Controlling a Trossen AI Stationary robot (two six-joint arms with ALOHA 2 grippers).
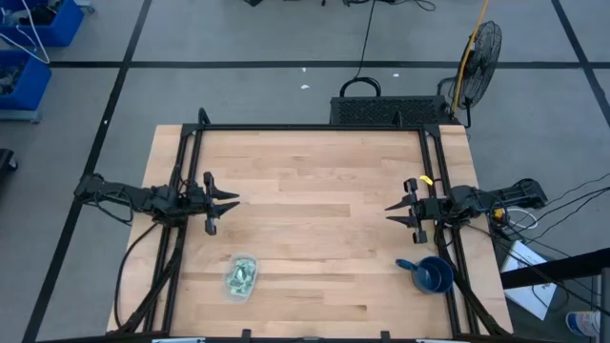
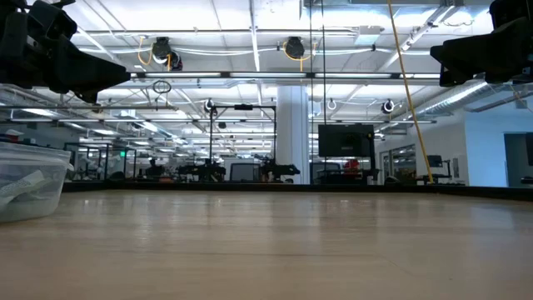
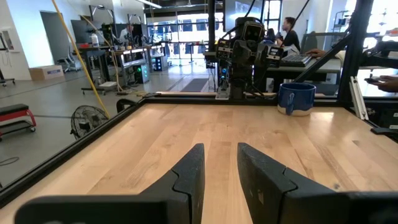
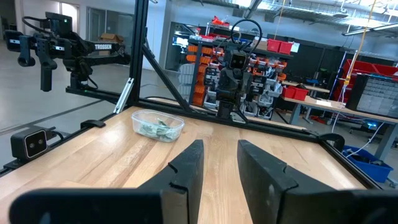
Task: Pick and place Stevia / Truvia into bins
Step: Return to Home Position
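The clear plastic tub stands on its base near the table's near edge, left of centre, with pale green and white sachets lying inside it. It also shows in the right wrist view and at the low view's left edge. My left gripper hovers at the table's left side, far from the tub, fingers open on nothing. My right gripper hovers at the table's right side, also open and empty. No loose sachets show on the table.
A blue mug stands near the table's near right corner, beside my right arm. A black frame runs along the table's far edge and down both sides. The bare wood in the middle offers free room. People sit beyond the table.
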